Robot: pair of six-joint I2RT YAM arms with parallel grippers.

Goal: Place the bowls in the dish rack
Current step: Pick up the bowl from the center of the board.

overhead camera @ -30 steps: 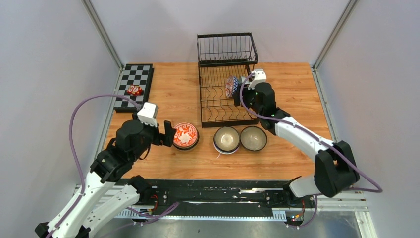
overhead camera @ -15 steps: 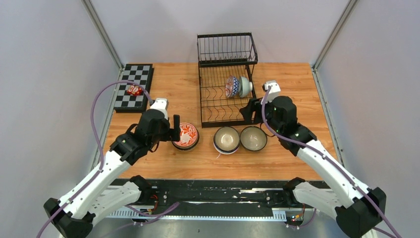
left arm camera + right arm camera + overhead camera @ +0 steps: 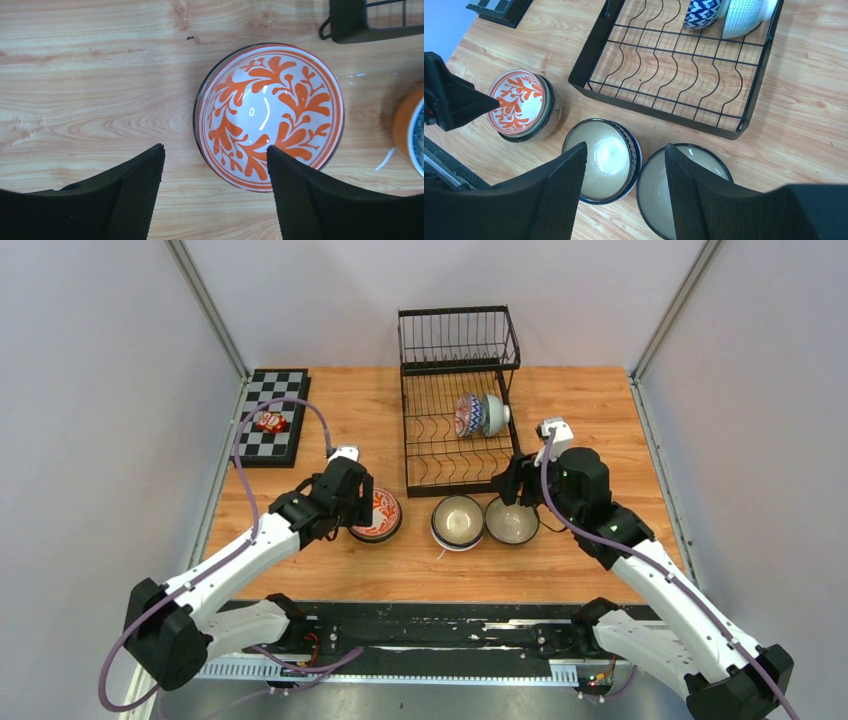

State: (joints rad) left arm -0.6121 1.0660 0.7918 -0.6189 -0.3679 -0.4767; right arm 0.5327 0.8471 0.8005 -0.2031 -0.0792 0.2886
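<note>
Left gripper open, above orange-and-white floral ceramic bowl on wooden table, ungripped | two cream dark-rimmed ceramic bowls also unloaded | black wire dish rack holds blue-patterned bowl and pale bowl | right gripper open, empty; at least five left.

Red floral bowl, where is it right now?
In the top view, the red floral bowl sits left of centre, beside the dish rack's near-left corner, with a cream bowl to its right.
</note>
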